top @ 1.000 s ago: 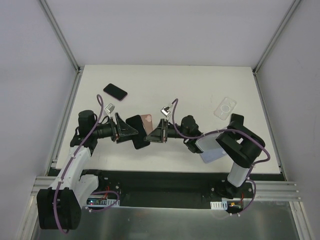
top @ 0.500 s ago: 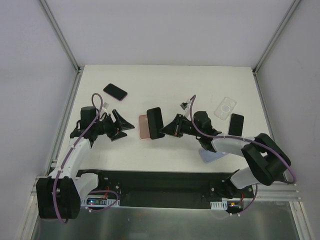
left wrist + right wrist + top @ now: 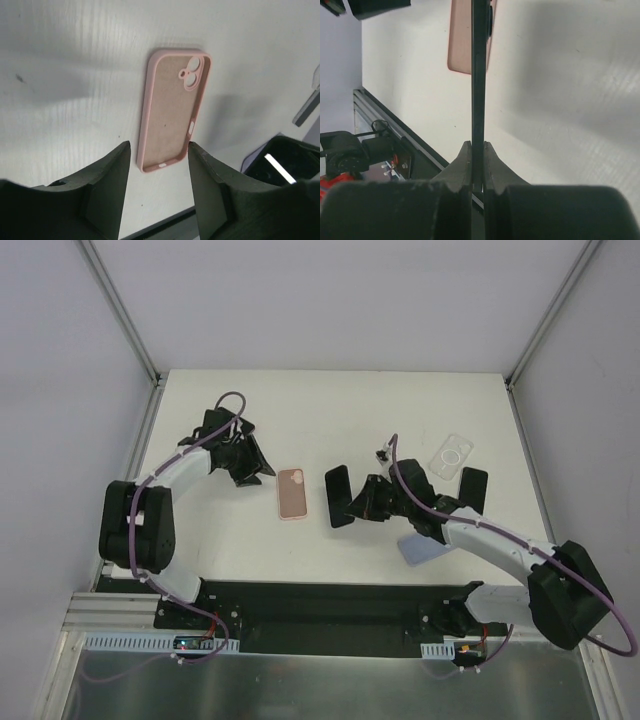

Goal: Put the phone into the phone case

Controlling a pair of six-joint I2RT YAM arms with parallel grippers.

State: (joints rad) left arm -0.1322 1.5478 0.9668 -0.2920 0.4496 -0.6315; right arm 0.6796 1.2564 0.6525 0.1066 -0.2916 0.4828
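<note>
Your R jaws pinch the phone (image 3: 339, 497) by its edge, just right of the pink case (image 3: 292, 493), held above the tabletop (image 3: 400, 410). L jaws spread, just left of case.

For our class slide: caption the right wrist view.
Fingers clamp a black phone edge-on, pink phone case lying behind.

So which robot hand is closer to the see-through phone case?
Right. The right gripper, shut on a black phone, is just left of the clear case and slightly nearer the bases. The left gripper is much farther left, beyond the pink case.
</note>
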